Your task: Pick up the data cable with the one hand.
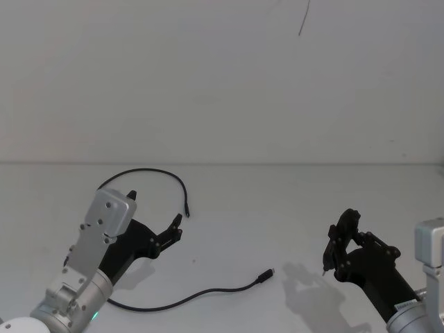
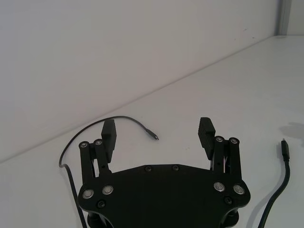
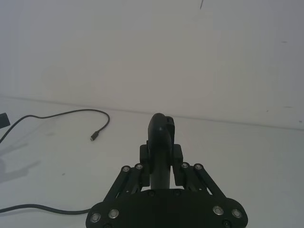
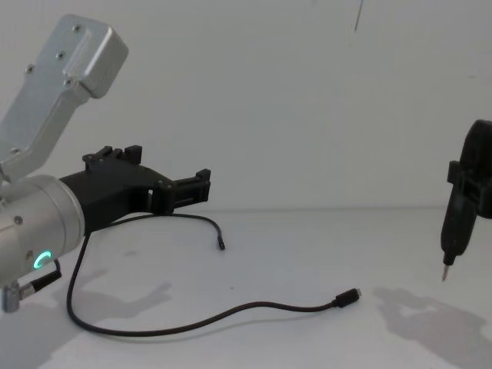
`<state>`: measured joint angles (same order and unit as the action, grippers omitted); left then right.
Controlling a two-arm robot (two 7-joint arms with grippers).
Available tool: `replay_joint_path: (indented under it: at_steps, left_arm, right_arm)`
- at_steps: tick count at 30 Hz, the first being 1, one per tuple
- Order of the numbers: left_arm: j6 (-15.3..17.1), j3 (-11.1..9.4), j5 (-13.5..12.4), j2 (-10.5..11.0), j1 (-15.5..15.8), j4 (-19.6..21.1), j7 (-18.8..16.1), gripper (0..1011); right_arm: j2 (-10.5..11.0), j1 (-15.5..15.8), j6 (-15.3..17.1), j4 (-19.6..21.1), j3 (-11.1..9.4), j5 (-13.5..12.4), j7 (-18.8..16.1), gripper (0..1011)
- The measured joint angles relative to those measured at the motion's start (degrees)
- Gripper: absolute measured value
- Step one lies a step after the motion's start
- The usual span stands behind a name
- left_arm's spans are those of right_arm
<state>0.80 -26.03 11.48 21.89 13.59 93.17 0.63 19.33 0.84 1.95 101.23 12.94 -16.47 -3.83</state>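
The data cable (image 1: 149,171) is a thin black cord lying loose on the white table. One plug (image 1: 187,212) lies by my left gripper and the silver-tipped plug (image 1: 266,276) lies near the table's middle. My left gripper (image 1: 156,208), the one hand with the green ring light (image 4: 42,260), hovers open above the cable's arc (image 4: 192,218) with nothing between its fingers (image 2: 108,132). In its wrist view the near plug (image 2: 153,136) lies just beyond the fingertips. My right gripper (image 1: 331,253) stays at the right, shut on a pen-shaped tool (image 4: 453,231).
The white tabletop (image 1: 277,208) runs back to a plain white wall (image 1: 222,83). A thin dark line (image 1: 304,19) marks the wall high up. The cable's long lower run (image 4: 231,314) curves across the table between the two arms.
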Motion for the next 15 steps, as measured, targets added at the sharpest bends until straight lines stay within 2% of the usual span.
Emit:
replay_joint_path:
  at_steps: [15]
  left_arm:
    - [0.0,0.0,0.0,0.0,0.01,0.0,0.04,1001]
  right_arm:
    - [0.0,0.0,0.0,0.0,0.0,0.0,0.0,263]
